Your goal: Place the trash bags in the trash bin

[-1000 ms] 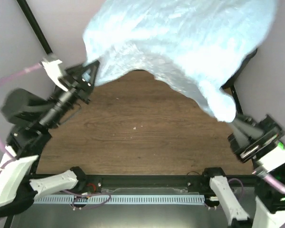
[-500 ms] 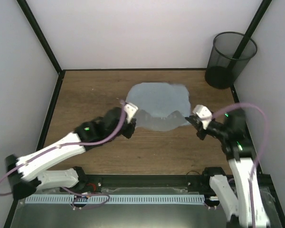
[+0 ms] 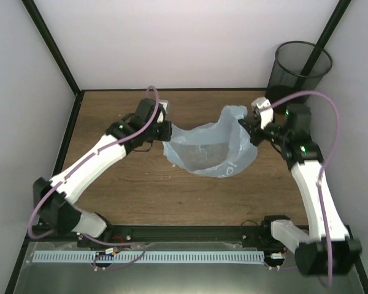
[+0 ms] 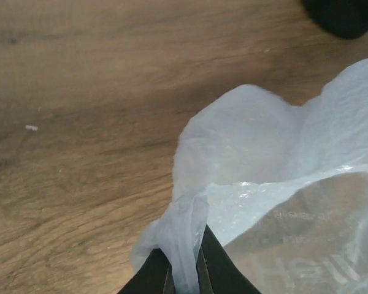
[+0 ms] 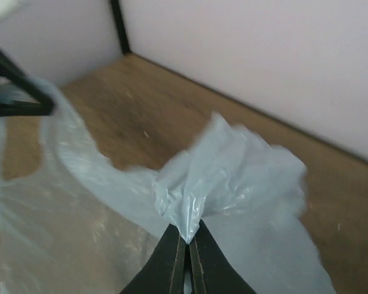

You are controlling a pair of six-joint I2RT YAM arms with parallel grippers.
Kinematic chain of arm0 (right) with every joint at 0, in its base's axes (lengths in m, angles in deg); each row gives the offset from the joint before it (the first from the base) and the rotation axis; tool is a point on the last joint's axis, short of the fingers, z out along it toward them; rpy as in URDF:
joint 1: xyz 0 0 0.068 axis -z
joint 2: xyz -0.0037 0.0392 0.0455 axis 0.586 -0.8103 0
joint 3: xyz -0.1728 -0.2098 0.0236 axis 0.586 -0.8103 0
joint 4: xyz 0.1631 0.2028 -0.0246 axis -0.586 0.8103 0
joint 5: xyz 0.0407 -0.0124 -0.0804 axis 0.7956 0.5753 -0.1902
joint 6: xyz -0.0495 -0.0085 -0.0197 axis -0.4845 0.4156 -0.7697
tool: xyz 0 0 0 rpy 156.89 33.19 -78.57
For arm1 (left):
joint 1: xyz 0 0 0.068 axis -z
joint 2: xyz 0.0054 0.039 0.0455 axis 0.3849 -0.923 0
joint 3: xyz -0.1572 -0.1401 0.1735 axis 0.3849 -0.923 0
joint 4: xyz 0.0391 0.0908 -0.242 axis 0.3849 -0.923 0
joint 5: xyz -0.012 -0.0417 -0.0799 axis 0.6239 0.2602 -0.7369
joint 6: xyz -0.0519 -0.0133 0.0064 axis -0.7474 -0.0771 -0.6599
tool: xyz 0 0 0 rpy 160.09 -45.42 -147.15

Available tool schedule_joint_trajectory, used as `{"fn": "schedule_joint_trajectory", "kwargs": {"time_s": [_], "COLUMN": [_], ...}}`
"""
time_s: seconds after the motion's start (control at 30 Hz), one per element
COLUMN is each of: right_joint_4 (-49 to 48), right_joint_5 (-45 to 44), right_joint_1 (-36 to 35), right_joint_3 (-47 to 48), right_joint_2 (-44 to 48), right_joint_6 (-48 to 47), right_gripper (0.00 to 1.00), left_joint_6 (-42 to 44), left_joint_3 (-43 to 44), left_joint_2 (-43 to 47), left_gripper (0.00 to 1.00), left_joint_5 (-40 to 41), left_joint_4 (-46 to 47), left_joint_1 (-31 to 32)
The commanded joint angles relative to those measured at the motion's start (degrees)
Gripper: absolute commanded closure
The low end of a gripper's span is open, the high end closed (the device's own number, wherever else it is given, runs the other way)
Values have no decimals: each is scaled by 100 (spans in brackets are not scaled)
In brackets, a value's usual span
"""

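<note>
The light-blue translucent trash bag (image 3: 211,150) hangs spread between my two grippers over the middle of the table. My left gripper (image 3: 165,131) is shut on its left edge, where the plastic bunches between the fingertips (image 4: 184,266). My right gripper (image 3: 245,127) is shut on its right edge, a pinched fold (image 5: 189,236). White lettering shows on the bag's lower part (image 4: 294,263). The black wire-mesh trash bin (image 3: 299,75) stands upright in the far right corner, behind my right arm and apart from the bag.
Black frame posts (image 3: 49,46) run up the left and right sides, and white walls close in the back and sides. Bare wooden tabletop (image 3: 110,184) lies in front of the bag. The arm bases sit at the near rail (image 3: 196,236).
A second ago the bag filled the top of the view, close to the camera. Half a second ago it was held between the grippers over the table. Now both grippers hold it lifted and open, farther back.
</note>
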Motion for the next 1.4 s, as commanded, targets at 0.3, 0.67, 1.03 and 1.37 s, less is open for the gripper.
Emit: {"fn": "schedule_joint_trajectory", "kwargs": {"time_s": [0.3,0.67,1.03,1.37], "right_joint_4": [-608,-1778,366,-172], "right_joint_5": [-727,1322,429,1572], "right_joint_1": [16,-16,-83,-92], "right_joint_3": [4720,1704,-62,2400], "right_joint_2": [-2507,-342,-1443,129], "right_joint_6": [856,-488,-1088,856], "right_gripper": [99,99,99,99], "left_joint_6": [836,4025,1897,1259], "left_joint_3": [4704,-276,-661,780], "left_joint_2": [-1275,782,-49,1195], "left_gripper": [96,96,96,96], "left_joint_5": [921,3711,922,2117], "left_joint_4": [-666,3602,1206,1357], "left_joint_1": [-443,2256,1271,2162]}}
